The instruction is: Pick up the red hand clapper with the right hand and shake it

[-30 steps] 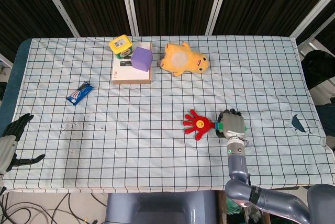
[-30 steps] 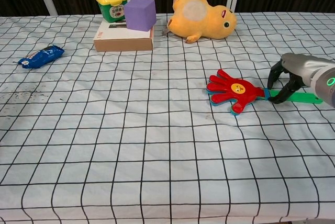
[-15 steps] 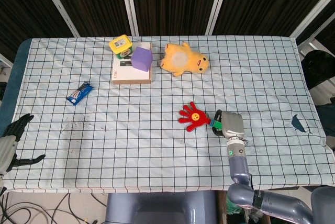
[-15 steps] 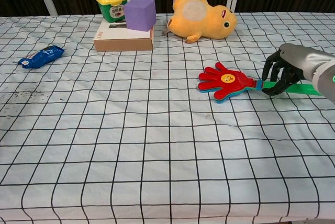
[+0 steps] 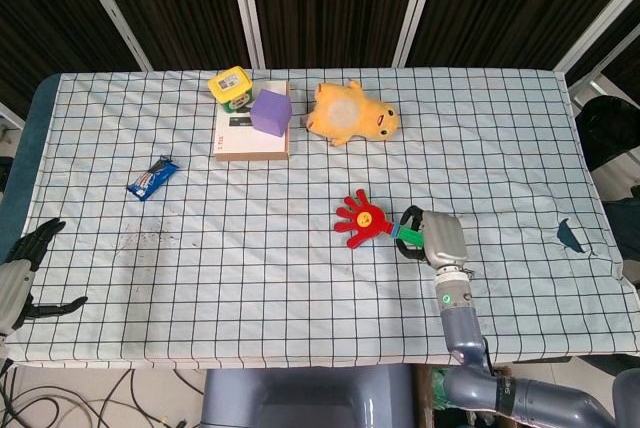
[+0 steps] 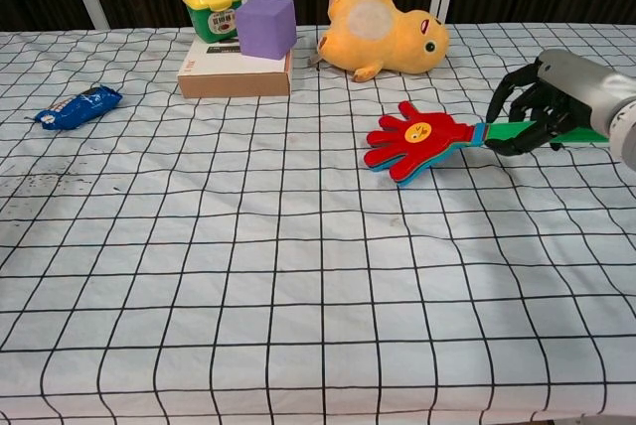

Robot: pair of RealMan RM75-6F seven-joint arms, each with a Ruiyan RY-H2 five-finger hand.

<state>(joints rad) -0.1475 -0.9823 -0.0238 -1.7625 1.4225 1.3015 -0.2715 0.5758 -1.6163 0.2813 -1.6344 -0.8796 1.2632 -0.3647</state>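
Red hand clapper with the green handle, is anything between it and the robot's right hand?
No. The right hand already grips the green handle of the red hand clapper, so nothing separates them. The yellow plush toy lies farther back, apart.

Plastic, cloth and plush

My right hand [image 6: 542, 107], matt grey shell with black fingers, grips the glossy plastic red hand clapper [image 6: 412, 141]; the bench [image 6: 248, 276] wears creased checked cloth; the yellow toy [image 6: 383, 33] looks plush.
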